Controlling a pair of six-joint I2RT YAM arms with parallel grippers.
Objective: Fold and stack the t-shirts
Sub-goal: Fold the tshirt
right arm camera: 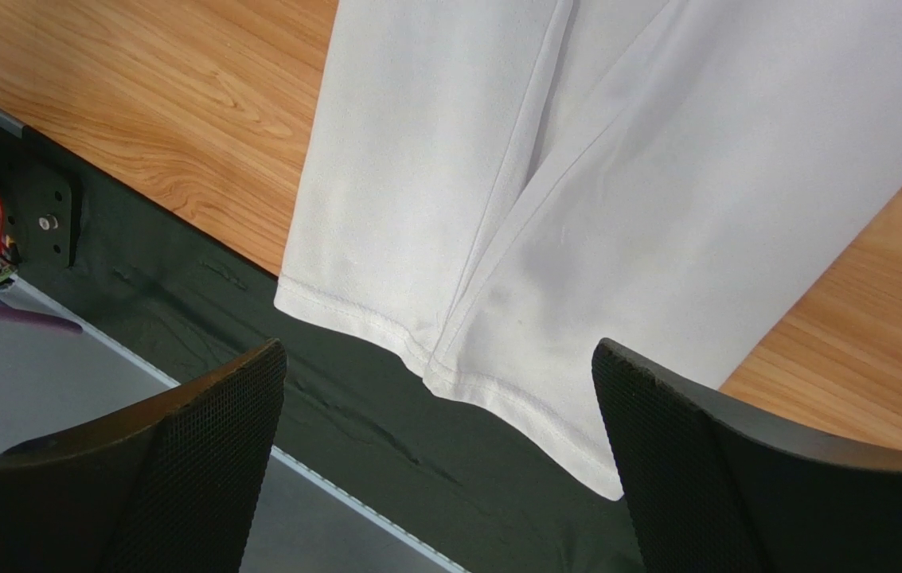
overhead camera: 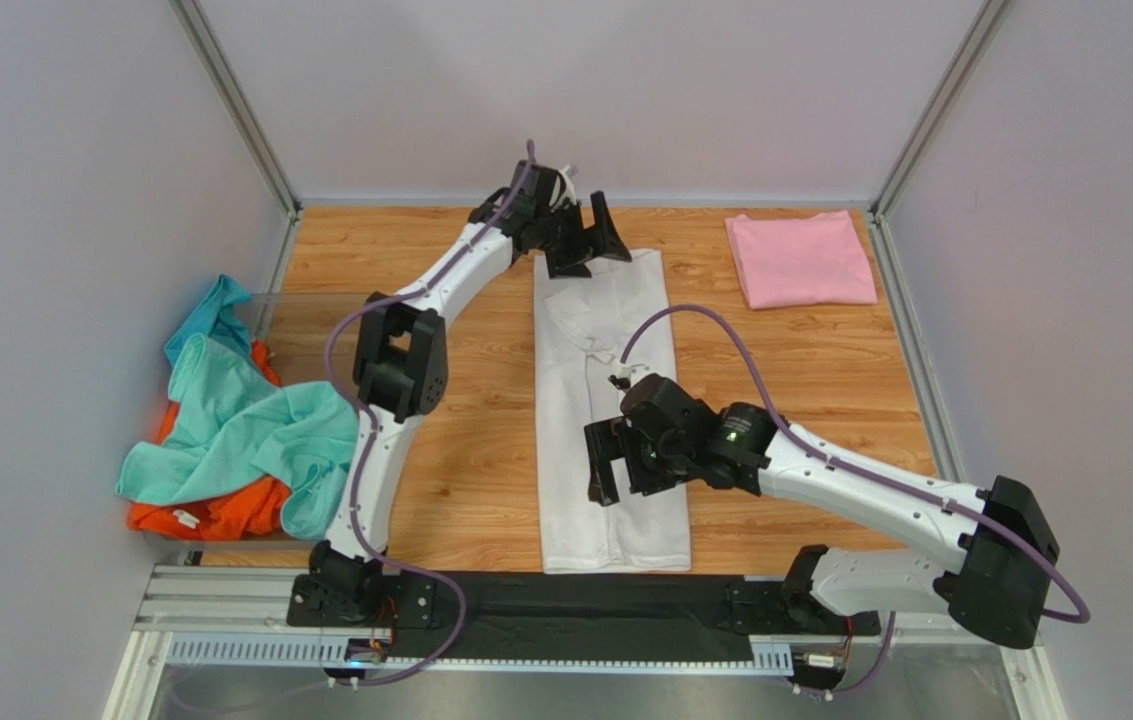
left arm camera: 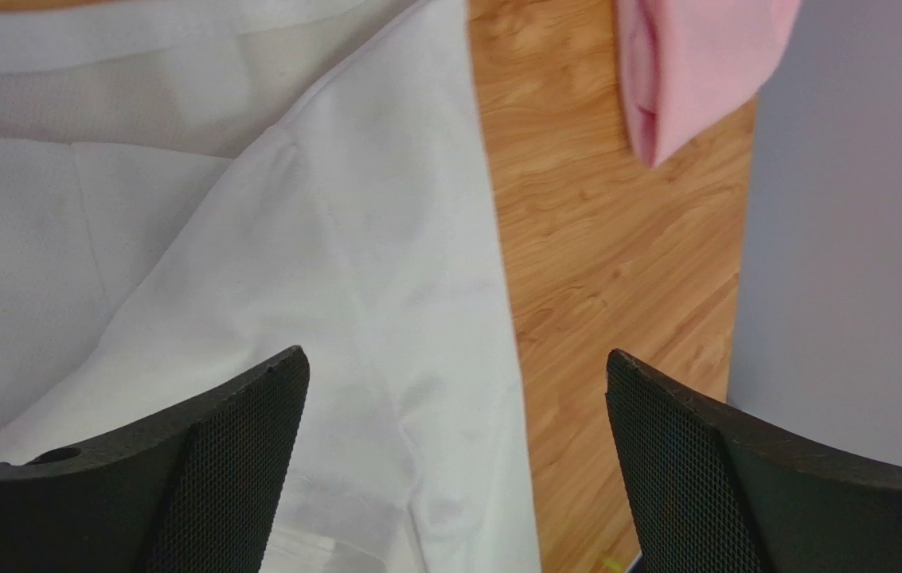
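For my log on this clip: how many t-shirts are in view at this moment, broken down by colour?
White t-shirt: 1, laid out long in the middle
Pale pink t-shirt: 1, folded, far right corner
Teal t-shirt: 1, crumpled at the left edge
Orange t-shirt: 1, mostly under the teal one
Darker blue t-shirt: 1, at the back of the left heap
Total: 5 that can be told apart; the left heap could hide more.

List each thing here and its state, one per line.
white t-shirt: folded into a long strip, flat
pink t-shirt: folded, far right corner
teal t-shirt: crumpled, unfolded, at left
orange t-shirt: crumpled under the teal one
darker blue t-shirt: crumpled, at the back of the left heap
left gripper: open, over the strip's far end
right gripper: open, above its near hem
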